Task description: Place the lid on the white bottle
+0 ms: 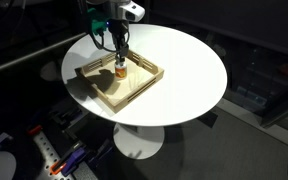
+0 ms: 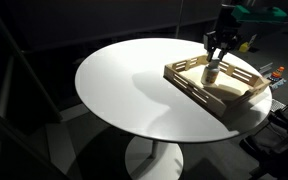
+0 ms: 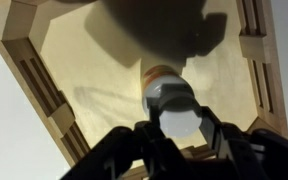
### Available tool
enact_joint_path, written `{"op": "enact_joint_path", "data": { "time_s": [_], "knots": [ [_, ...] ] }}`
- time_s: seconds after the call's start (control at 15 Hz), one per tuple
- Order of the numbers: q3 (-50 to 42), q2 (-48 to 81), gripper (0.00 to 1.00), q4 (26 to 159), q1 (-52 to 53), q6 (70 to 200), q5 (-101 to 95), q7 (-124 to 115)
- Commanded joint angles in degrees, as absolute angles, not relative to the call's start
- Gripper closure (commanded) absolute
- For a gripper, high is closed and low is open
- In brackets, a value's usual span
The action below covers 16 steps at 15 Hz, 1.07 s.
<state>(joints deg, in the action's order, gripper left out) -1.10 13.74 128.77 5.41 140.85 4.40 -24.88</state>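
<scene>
1. The lid [image 3: 179, 122] shows in my wrist view as a bright white disc between the two dark fingers [image 3: 144, 140]. It sits right at the top of the white bottle [image 3: 164, 88]. Blur keeps me from telling whether it is seated or just above the mouth.
2. The bottle stands upright inside the wooden tray [image 3: 44, 80], and only a sliver of its orange lower part shows past the whitish top.
3. The gripper [image 3: 180, 130] looks pinched on the lid, with a finger against each side. The fingertips themselves can be seen in the wrist view.
4. In both exterior views the gripper [image 1: 119, 55] [image 2: 214, 52] hangs straight over the bottle [image 1: 120, 70] [image 2: 212, 72]. It hides the lid only partly.
5. The tray [image 1: 94, 78] lies on a round white table [image 1: 184, 70], and the surroundings are dim but can be made out.
</scene>
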Motion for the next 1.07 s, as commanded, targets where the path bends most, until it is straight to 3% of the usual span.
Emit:
{"op": "enact_joint_path", "data": {
  "time_s": [0.0,1.0],
  "knots": [
    [-1.2,12.8,0.66,128.4,6.0,137.8,2.2,-26.2],
    [-1.4,13.1,0.64,129.2,6.2,140.4,-2.2,-27.5]
  ]
}}
